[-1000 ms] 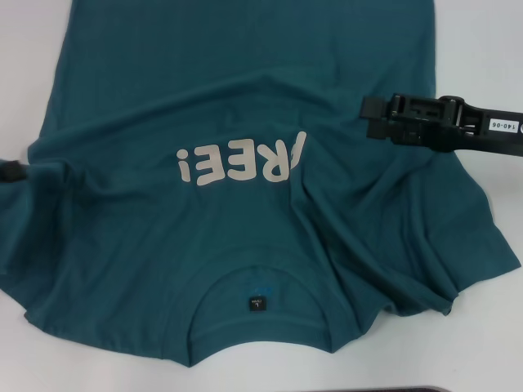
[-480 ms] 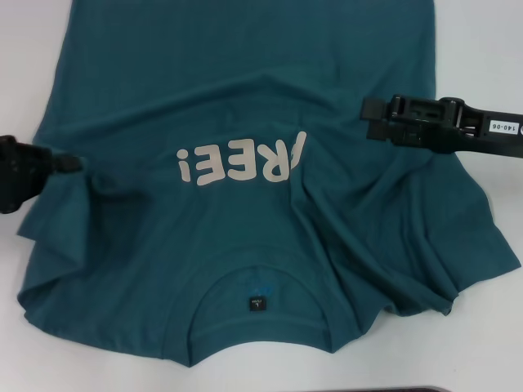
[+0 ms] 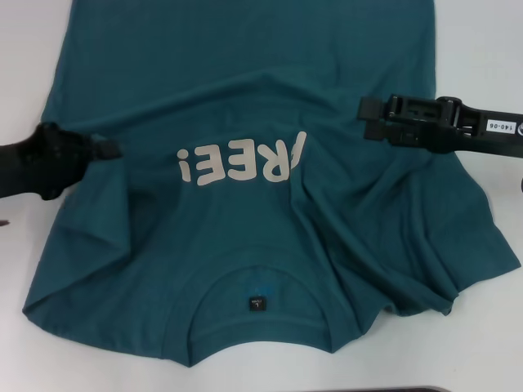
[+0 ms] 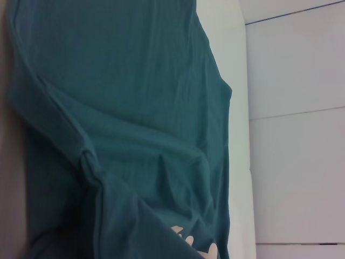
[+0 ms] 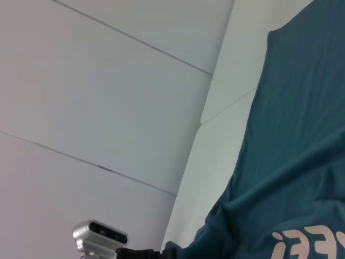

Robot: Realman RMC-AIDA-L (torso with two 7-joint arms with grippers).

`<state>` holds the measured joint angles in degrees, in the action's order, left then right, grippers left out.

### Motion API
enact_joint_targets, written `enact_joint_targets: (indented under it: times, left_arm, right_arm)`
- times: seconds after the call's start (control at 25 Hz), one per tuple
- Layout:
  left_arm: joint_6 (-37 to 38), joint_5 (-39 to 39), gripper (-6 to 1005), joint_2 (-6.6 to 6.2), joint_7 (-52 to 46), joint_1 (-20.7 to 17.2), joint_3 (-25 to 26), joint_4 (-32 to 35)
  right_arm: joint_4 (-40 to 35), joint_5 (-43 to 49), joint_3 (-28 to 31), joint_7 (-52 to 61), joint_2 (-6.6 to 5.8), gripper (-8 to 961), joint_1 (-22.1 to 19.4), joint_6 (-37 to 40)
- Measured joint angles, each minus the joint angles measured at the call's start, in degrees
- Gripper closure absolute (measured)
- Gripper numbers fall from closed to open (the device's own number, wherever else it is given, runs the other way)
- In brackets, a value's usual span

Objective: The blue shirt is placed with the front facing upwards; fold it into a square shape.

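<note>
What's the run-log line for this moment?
stage: first fold | dark teal-blue cotton T-shirt: front up, left sleeve drawn inward | left claw: at sleeve fold | right claw: above right side

Head view overhead, wrist views low, sharing blue shirt

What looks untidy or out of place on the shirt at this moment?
The blue shirt does not lie flat. Deep wrinkles bunch below the right gripper, hiding the first letter of the print. The left sleeve side is pulled inward by the left gripper, so the outline is lopsided.
</note>
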<state>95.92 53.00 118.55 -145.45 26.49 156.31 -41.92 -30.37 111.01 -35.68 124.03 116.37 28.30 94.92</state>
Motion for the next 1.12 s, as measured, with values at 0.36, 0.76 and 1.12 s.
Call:
enact_joint_targets:
  times: [0.36, 0.76, 1.12]
  left_arm:
    - [-2.3, -0.4, 938, -0.57, 2.8, 1.3, -6.4, 1.5]
    - [3.4, -1.0, 631, -0.28, 2.0, 2.7, -10.0, -3.5]
    - [2.3, -3.2, 245, -0.62, -1.7, 2.9, -11.3, -3.6]
  right_arm:
    - [0.1, 0.0, 0.1, 0.1, 0.0, 68, -0.3, 0.0]
    - [0.1, 0.2, 0.1, 0.2, -0.09, 68, -0.1, -0.2]
    - [0.1, 0.3, 0.1, 0.2, -0.41, 68, -0.3, -0.6]
